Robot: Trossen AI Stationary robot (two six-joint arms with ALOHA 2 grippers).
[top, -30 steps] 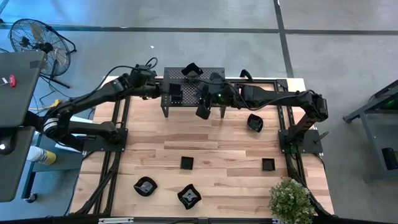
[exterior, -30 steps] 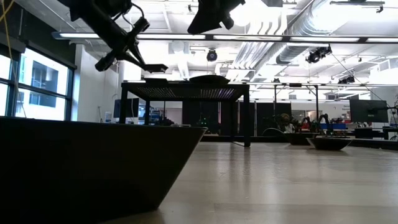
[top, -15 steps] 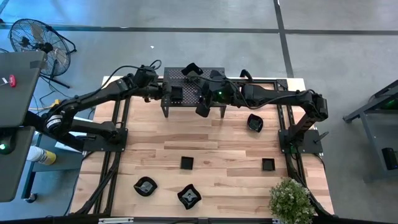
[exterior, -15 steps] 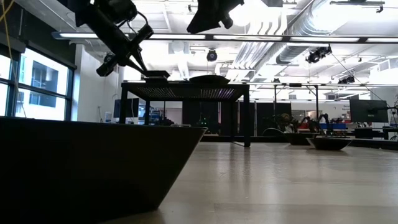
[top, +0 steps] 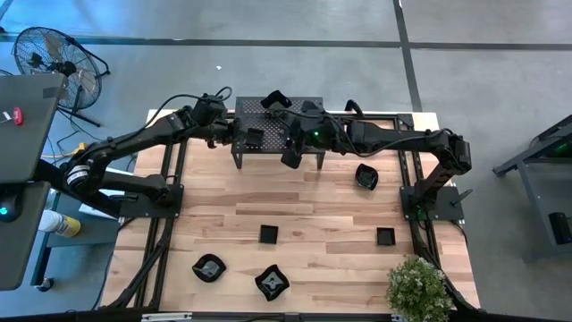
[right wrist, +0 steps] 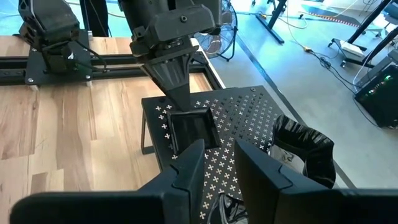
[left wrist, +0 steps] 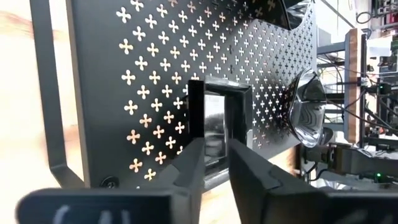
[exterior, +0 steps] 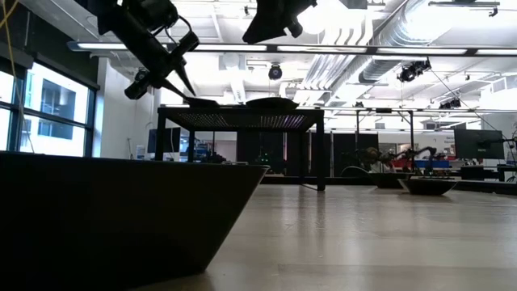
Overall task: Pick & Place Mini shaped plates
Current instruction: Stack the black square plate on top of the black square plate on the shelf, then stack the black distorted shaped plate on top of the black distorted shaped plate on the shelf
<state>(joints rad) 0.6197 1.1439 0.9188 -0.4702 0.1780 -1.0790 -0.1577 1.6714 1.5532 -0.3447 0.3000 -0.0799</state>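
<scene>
My left gripper (top: 243,135) reaches in from the table's left and is opening at a small square black plate (top: 254,136) that lies on the perforated rack (top: 304,105) at the far edge. My right gripper (right wrist: 217,168) hovers open and empty high above the rack's near side (exterior: 275,20). A wavy-rimmed plate (right wrist: 305,152) and a rounded one (left wrist: 308,109) also sit on the rack. Several more plates lie on the table: a rounded one (top: 366,176), two square ones (top: 268,234) (top: 385,237), and two near the front edge (top: 210,266) (top: 272,283). My left gripper is letting go of the square plate at the rim (left wrist: 214,146) on the side facing the table's left, its two fingers (left wrist: 193,165) parting. The fingers slant down from the left and above (exterior: 174,81). The plate lies flat with its base on the rack top (exterior: 202,101).
The rack stands on legs at the far middle of the table. A potted plant (top: 417,288) occupies the near right corner. Black frame rails (top: 170,215) run along both sides. In the low view a large dark plate (exterior: 121,210) fills the foreground. Bare wood lies mid-table (top: 322,210).
My left gripper has moved down toward the rack and tipped more steeply, and is now opening to let go of the square plate. The plate, which was held level a little above the rack, now lies on the rack top. My right arm has kept still.
</scene>
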